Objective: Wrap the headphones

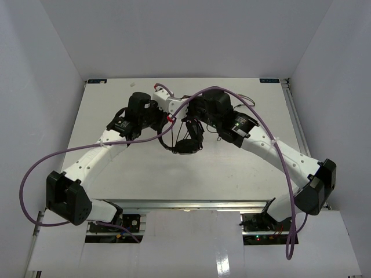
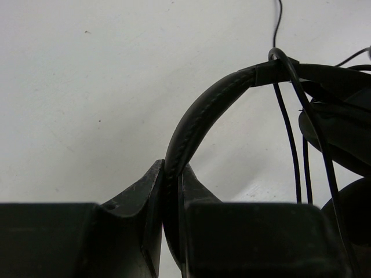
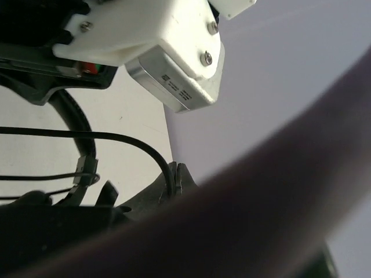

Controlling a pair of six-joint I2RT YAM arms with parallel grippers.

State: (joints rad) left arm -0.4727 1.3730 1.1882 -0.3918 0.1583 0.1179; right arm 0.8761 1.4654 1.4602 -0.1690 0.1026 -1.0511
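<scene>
The black headphones point(image 1: 185, 145) hang between my two arms over the middle of the table, earcups low. My left gripper point(image 2: 172, 174) is shut on the padded headband point(image 2: 200, 116), which arches up and right from between its jaws. Thin black cable point(image 2: 290, 139) crosses the headband in loops, near an earcup point(image 2: 339, 130) at the right edge. My right gripper point(image 3: 179, 174) is shut on the thin black cable point(image 3: 116, 138), which curves down into its fingertips. The plugs and boom mic are not visible.
A thick purple robot cable point(image 3: 278, 191) blurs across the right wrist view and loops over the right arm point(image 1: 272, 139). The left arm's white and metal wrist housing point(image 3: 174, 63) sits close above the right gripper. White walls enclose the table point(image 1: 116, 174).
</scene>
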